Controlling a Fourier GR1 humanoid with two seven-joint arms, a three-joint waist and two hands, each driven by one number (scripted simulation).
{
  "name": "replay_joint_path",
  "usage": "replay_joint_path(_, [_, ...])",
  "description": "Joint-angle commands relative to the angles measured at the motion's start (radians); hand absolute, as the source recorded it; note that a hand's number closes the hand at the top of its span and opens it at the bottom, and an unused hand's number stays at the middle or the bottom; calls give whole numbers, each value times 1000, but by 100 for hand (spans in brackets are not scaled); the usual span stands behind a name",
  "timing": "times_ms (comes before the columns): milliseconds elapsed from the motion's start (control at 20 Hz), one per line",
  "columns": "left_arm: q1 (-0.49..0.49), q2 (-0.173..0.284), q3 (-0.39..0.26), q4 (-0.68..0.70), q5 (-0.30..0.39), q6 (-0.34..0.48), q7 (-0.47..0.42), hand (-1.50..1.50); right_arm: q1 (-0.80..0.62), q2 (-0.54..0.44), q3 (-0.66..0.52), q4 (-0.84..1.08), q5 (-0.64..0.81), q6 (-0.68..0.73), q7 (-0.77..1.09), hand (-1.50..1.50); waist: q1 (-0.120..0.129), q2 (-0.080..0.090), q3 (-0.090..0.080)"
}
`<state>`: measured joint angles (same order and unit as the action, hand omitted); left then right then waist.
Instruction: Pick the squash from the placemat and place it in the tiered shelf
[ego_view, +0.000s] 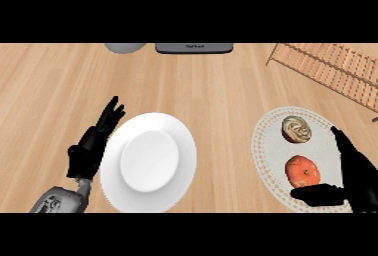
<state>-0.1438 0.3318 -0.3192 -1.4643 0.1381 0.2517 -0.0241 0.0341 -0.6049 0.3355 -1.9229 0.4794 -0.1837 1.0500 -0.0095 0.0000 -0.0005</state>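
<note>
Now we see the placemat (267, 131) at the right with two things on it: an orange squash (302, 170) and, behind it, a brownish round item (297, 129); our right hand (353, 176) is released, thumb just beside the squash; the white plate (148, 161) holds nothing; our left hand (94, 141) rests open beside it; the tiered shelf (336, 67) stands far right.

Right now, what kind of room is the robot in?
Probably a kitchen: a light wooden counter holds a round white plate, a wooden slatted shelf and a round pale placemat with food.
</note>
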Motion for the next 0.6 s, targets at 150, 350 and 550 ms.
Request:
replay_joint_path(150, [-31, -33, 55, 43, -29, -68, 1, 0, 60, 82, -32, 40, 54, 47, 0, -150, 5, 0, 0])
replay_joint_path(350, [50, -32, 46, -107, -58, -71, 80, 0, 49, 141, -54, 106, 93, 39, -49, -150, 12, -1, 1])
replay_joint_path(550, [-57, -98, 91, 7, -105, -69, 71, 0, 88, 147, -104, 118, 64, 84, -141, -150, 7, -1, 1])
